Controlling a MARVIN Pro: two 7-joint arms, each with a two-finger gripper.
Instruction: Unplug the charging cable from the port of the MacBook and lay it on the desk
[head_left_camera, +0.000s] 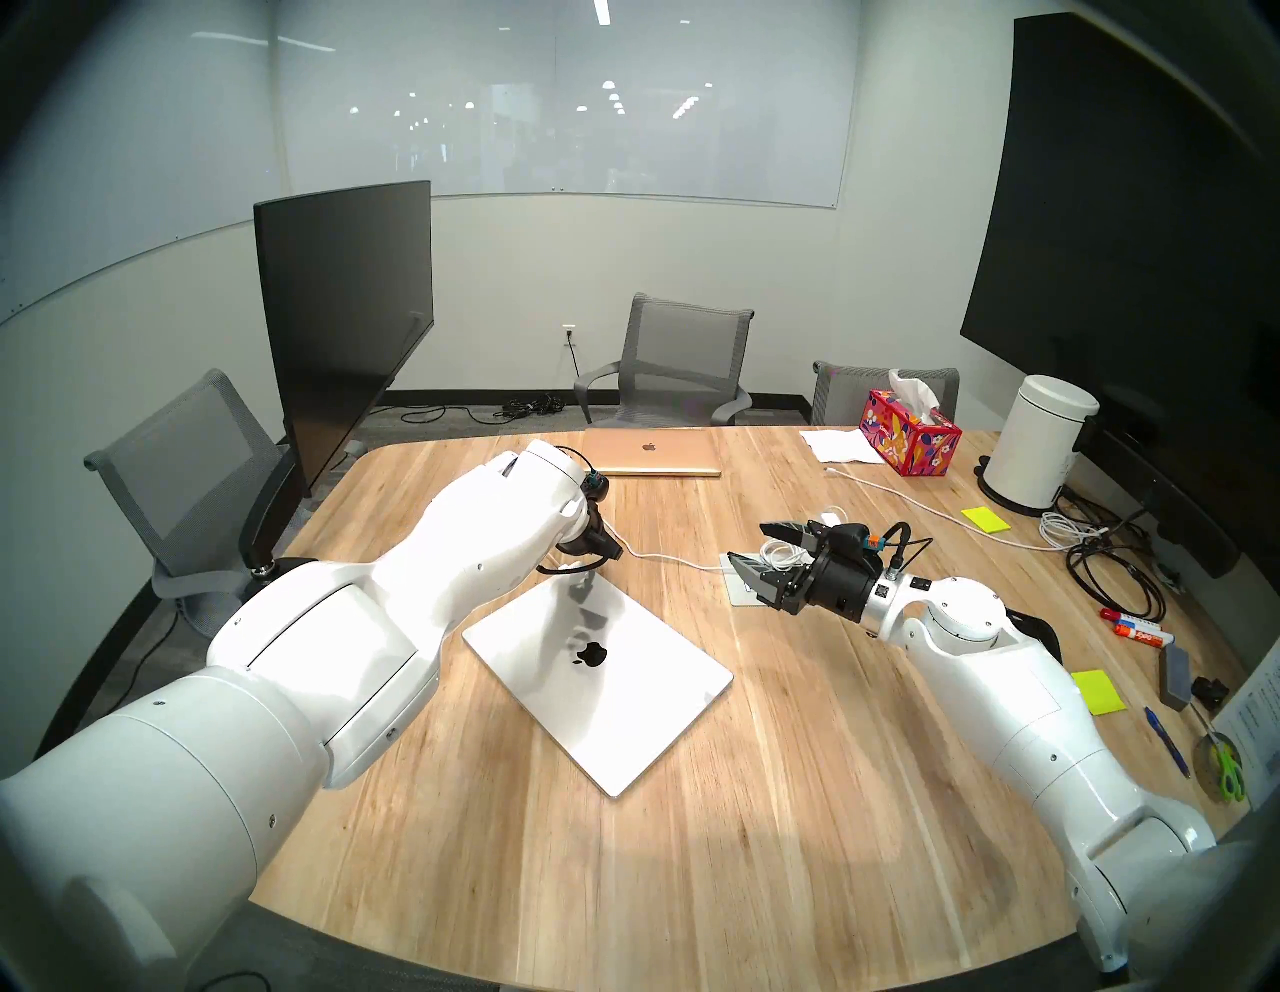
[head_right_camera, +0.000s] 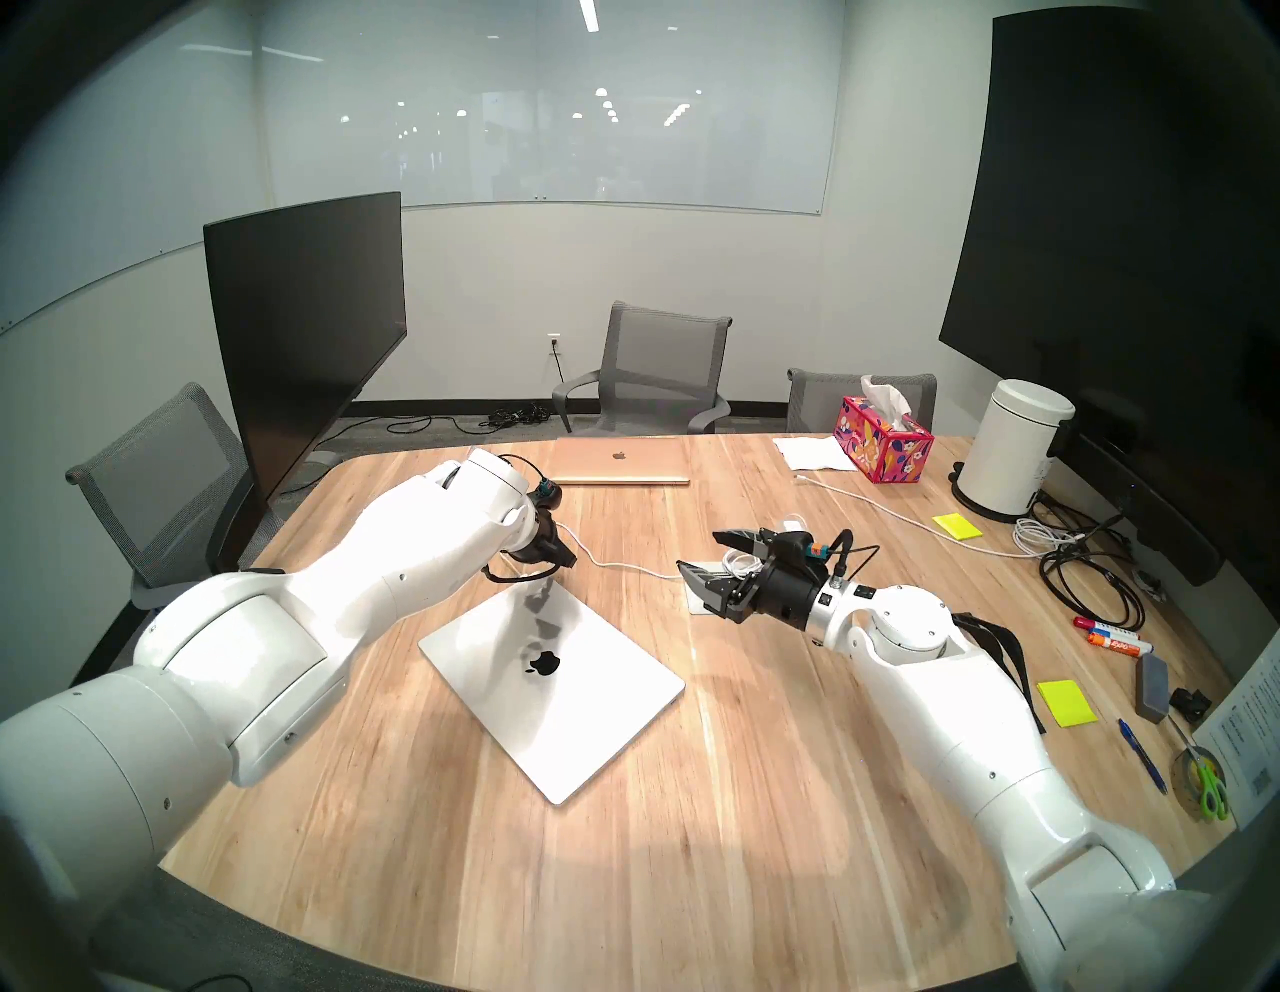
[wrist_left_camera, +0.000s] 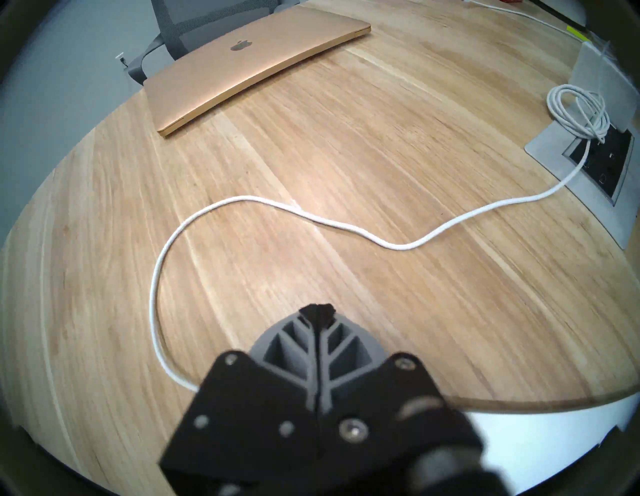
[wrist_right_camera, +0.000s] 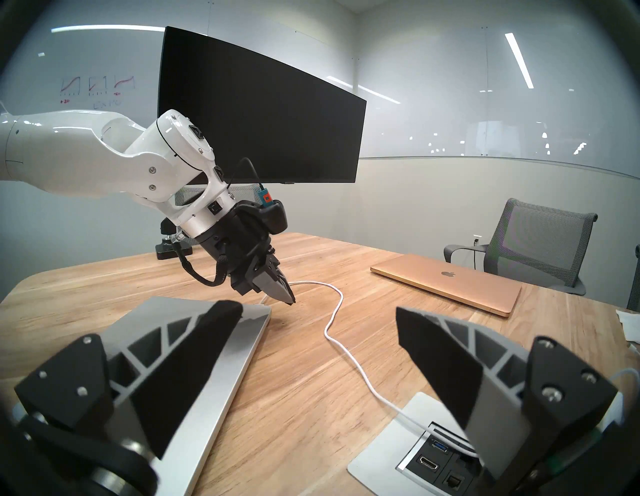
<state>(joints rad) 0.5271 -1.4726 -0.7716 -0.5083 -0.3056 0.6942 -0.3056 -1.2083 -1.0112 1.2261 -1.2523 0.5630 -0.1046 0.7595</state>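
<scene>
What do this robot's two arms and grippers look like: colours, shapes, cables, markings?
Both arms have glossy white rounded shells ending in silver wrist rings. The left gripper and right gripper have black bodies with grey ribbed, wedge-shaped fingers faced with black pads. Each wrist carries a looping black cable and a teal-and-orange connector.

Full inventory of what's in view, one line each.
MacBook: 1, silver, desk centre, closed
charging cable: 1, white, from port box toward MacBook
desk: 1, light wood
small laptop: 1, rose-gold, far edge
port box: 1, silver, set into desk
monitor: 1, black, left
wall screen: 1, black, right
chairs: 3, grey, around desk
tissue box: 1, pink, far right
canister: 1, white, far right
sticky notes: 2, yellow, right
left end effector: shut, by MacBook's far corner
right end effector: open, above port box
</scene>
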